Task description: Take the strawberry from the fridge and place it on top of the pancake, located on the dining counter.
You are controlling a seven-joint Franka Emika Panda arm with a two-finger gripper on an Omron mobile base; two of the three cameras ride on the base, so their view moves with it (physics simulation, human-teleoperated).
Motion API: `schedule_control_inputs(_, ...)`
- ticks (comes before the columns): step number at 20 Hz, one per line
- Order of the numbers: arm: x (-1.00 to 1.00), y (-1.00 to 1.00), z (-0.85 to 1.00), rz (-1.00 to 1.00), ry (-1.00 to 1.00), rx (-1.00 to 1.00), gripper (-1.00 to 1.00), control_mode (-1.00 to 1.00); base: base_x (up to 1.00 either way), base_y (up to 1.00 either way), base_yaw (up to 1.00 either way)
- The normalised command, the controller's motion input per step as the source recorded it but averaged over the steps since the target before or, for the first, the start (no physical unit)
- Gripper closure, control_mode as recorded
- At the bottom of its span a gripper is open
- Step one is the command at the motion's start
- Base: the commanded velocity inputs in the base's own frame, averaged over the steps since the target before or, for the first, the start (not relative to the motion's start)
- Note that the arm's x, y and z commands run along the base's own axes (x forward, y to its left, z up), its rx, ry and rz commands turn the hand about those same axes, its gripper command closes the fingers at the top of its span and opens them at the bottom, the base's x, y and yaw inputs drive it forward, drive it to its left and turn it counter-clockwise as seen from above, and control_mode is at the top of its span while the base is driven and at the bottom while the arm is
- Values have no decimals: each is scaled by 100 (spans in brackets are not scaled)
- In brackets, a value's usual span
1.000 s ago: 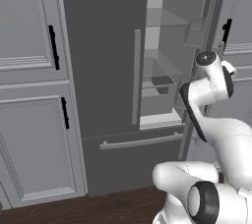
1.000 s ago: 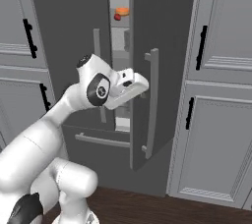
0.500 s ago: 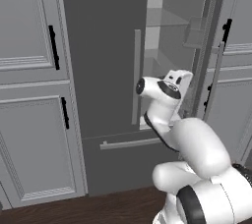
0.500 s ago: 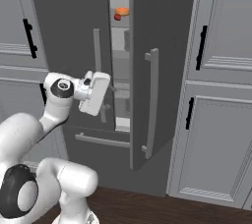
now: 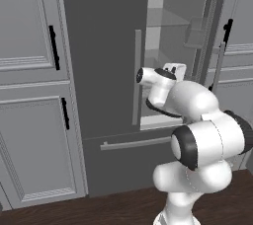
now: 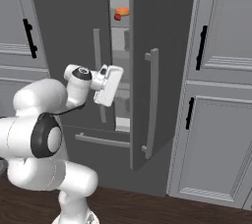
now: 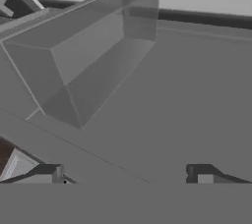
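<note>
Strawberry (image 6: 117,17) sits high on the fridge (image 6: 162,31) shelf; I'd first push the half-open right door wider with my hand.

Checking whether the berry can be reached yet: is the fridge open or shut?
Open: the fridge right door is swung out, showing shelves and the strawberry.

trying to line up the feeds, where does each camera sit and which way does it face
Left base view: behind the arm's left, facing the tall dark grey fridge; white arm at lower right.
Right base view: behind its right, same fridge, tiny dark-red strawberry on a shelf; arm at lower left.
Hand view: on the hand, facing a translucent grey bin; open gripper.
Base views share fridge and arm.
</note>
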Motion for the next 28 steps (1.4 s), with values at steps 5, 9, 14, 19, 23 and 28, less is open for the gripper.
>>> schedule_control_inputs(5, 1, -34, -1, 0, 7, 0, -100, -100, 0, 0, 0)
schedule_control_inputs(9, -43, -55, 0, -2, 5, 0, -100, -100, 0, 0, 0)
schedule_control_inputs(14, -49, -53, 0, -2, 5, 0, -100, -100, 0, 0, 0)
schedule_control_inputs(19, -51, -68, 0, 0, 3, 0, -100, -100, 0, 0, 0)
schedule_control_inputs(23, -19, -92, 0, 0, 11, 0, -100, -100, 0, 0, 0)
schedule_control_inputs(28, -17, -96, 0, 0, 2, 2, -100, -100, 0, 0, 0)
